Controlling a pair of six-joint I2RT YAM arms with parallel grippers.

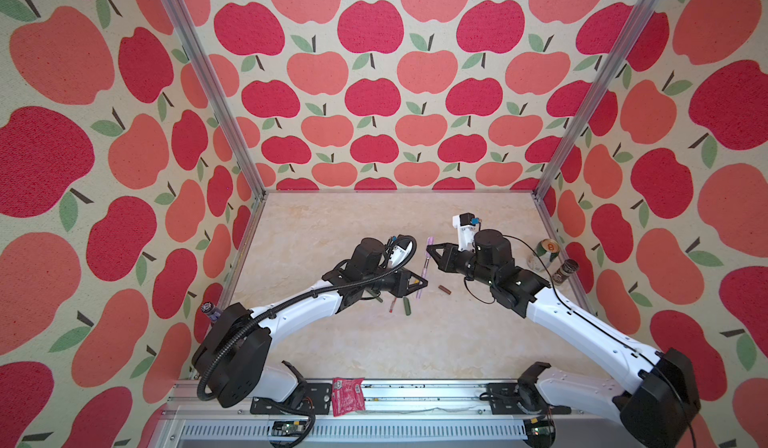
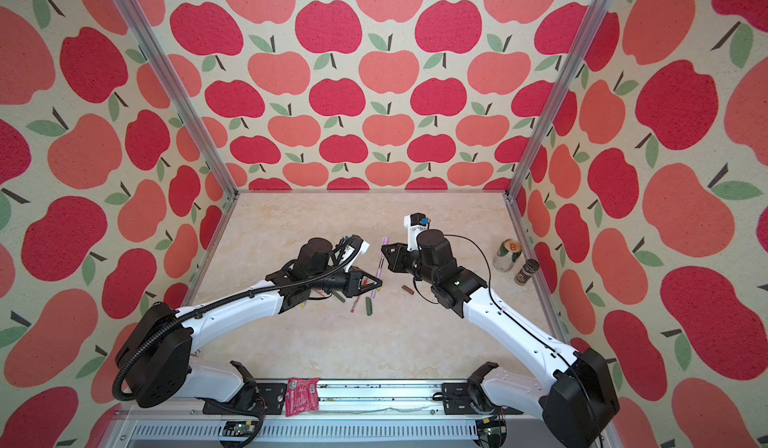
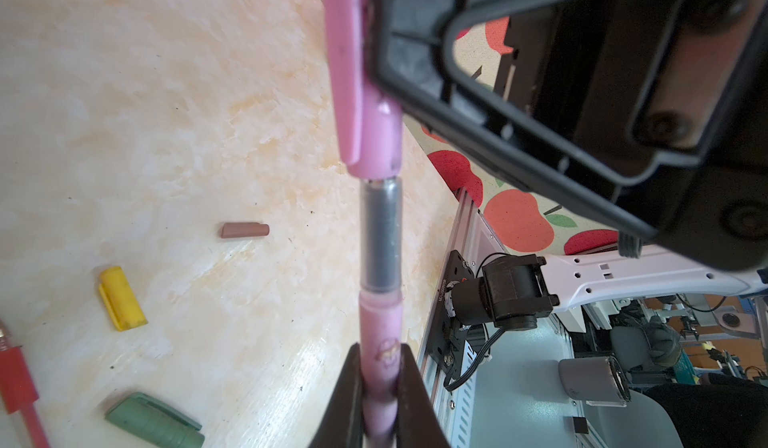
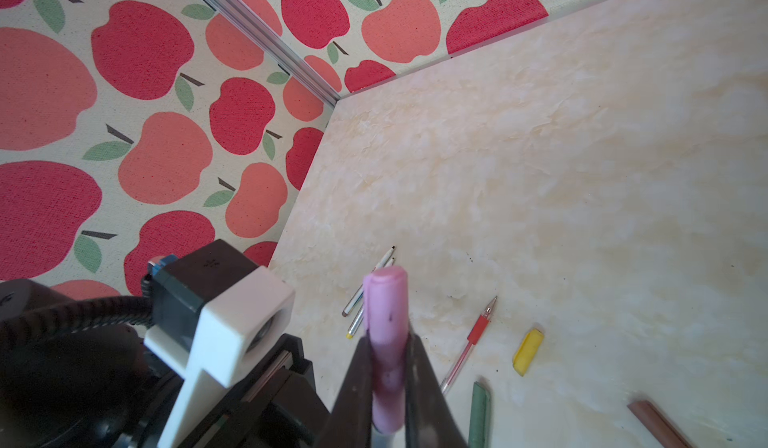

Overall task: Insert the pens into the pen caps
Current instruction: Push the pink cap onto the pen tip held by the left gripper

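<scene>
A lilac-pink pen [image 3: 380, 321] is clamped in my left gripper [image 3: 380, 354], which is shut on its barrel. My right gripper [image 4: 386, 342] is shut on the lilac-pink pen cap [image 4: 386, 300]. Pen and cap are in line above the table [image 1: 332, 226]. The pen's tip is inside the cap [image 3: 365, 93], with its grey grip section still showing. In both top views the two grippers [image 1: 424, 282] [image 1: 429, 253] meet mid-table. Loose on the table lie a red pen [image 4: 469, 342], two white pens [image 4: 370, 288], a yellow cap [image 3: 122, 298], a brown cap [image 1: 445, 289] and a dark green cap [image 3: 153, 419].
A drinks can [image 1: 547, 250] and a dark spice jar [image 1: 566, 271] stand by the right wall. A small bottle [image 1: 210, 311] sits at the left edge behind my left arm. A red packet [image 1: 348, 396] lies on the front rail.
</scene>
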